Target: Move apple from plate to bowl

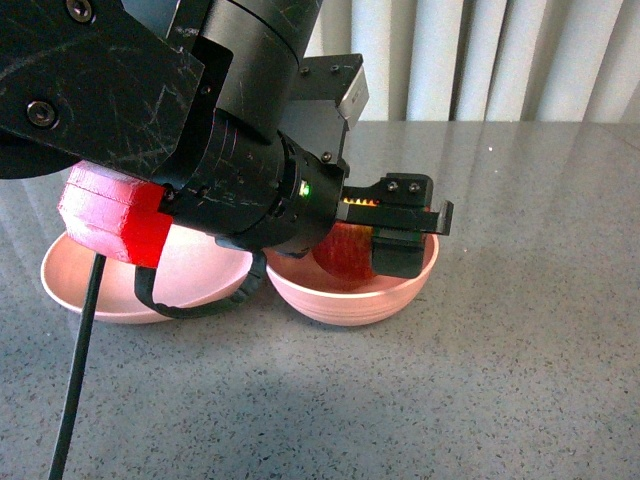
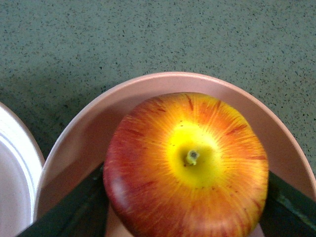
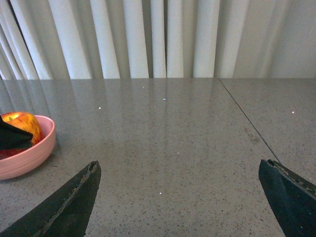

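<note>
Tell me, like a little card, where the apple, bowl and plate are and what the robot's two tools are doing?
apple: red and yellow, stem dimple up, inside the bowl's rim
bowl: deep, pink, on the grey table, close beside the plate
plate: shallow, pink, partly hidden by the arm; no apple on it
left tool: open around the apple, one finger on each side
right tool: open, nothing in it, away from the bowl
apple touching bowl's bottom: cannot tell
behind: white curtain
</note>
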